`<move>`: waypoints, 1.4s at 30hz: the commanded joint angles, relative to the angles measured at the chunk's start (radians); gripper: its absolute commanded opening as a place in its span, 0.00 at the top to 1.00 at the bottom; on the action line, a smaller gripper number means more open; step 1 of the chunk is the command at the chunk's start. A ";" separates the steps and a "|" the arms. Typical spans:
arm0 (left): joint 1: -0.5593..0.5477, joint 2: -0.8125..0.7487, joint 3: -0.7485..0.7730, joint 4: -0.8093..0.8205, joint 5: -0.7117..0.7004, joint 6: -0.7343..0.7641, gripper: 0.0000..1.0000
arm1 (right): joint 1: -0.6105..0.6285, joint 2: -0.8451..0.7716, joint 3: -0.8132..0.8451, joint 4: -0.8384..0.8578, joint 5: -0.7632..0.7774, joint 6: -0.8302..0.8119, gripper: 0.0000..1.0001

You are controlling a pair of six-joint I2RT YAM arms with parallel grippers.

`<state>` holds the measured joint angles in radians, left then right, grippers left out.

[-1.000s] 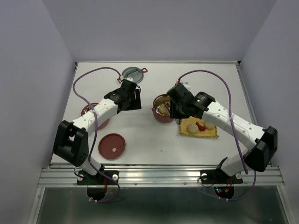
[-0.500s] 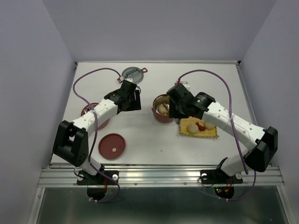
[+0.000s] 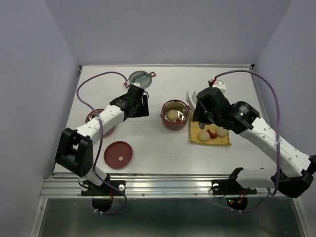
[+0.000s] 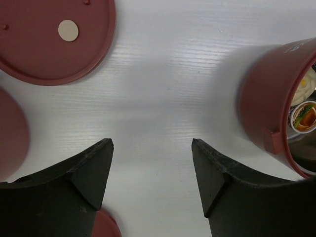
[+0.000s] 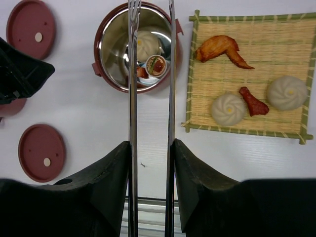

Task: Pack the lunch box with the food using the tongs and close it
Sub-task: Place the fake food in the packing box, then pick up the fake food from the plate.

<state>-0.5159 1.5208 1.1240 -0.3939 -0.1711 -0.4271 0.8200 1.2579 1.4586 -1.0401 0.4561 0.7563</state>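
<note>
White table [image 3: 148, 143] holds a bowl [image 3: 174, 125] with food [image 5: 147, 43]. Right gripper [image 5: 150, 148] clamps the tongs [image 5: 132, 89]; left gripper [image 4: 152, 145] stands apart.

The open lunch box bowl [image 3: 173, 126] sits mid-table. In it are one bun [image 3: 172, 115] and a small round piece [image 5: 157, 64]. Just right of it is the mat [image 3: 223, 142], bearing two more buns [image 3: 203, 135], a wing [image 5: 217, 47] and a drumstick [image 5: 253, 101]. Left of the bowl is a second bowl [image 3: 92, 117]; left and nearer, a flat lid [image 3: 118, 154]; behind and left, another lid [image 3: 139, 77].
</note>
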 commanded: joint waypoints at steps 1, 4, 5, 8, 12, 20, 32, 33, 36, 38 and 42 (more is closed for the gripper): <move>-0.003 -0.014 0.037 -0.002 -0.025 0.010 0.24 | 0.008 -0.061 0.022 -0.136 0.113 0.078 0.56; -0.003 -0.005 0.048 -0.002 -0.027 0.013 0.24 | 0.008 -0.112 -0.044 -0.179 0.122 0.141 0.56; -0.004 -0.004 0.049 -0.002 -0.028 0.014 0.24 | 0.008 -0.123 -0.056 -0.189 0.121 0.153 0.56; -0.004 0.006 0.060 -0.006 -0.033 0.016 0.24 | 0.008 -0.162 -0.102 -0.228 0.118 0.202 0.56; -0.003 0.019 0.074 -0.008 -0.033 0.017 0.24 | 0.008 -0.195 -0.142 -0.267 0.105 0.245 0.56; -0.004 0.045 0.102 -0.016 -0.036 0.021 0.24 | 0.008 -0.222 -0.250 -0.256 0.001 0.239 0.56; -0.004 0.062 0.108 -0.010 -0.027 0.017 0.24 | 0.008 -0.229 -0.343 -0.201 -0.083 0.210 0.55; -0.004 0.064 0.108 -0.010 -0.027 0.016 0.24 | 0.008 -0.229 -0.343 -0.199 -0.083 0.210 0.55; -0.003 0.065 0.105 -0.006 -0.021 0.017 0.24 | 0.008 -0.229 -0.351 -0.192 -0.082 0.212 0.55; -0.004 0.065 0.106 -0.005 -0.018 0.017 0.24 | 0.008 -0.227 -0.363 -0.183 -0.088 0.212 0.55; -0.004 0.064 0.105 -0.003 -0.016 0.017 0.24 | 0.008 -0.224 -0.382 -0.178 -0.096 0.216 0.55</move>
<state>-0.5159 1.5887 1.1915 -0.4030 -0.1841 -0.4198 0.8200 1.0447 1.0927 -1.2594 0.3664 0.9684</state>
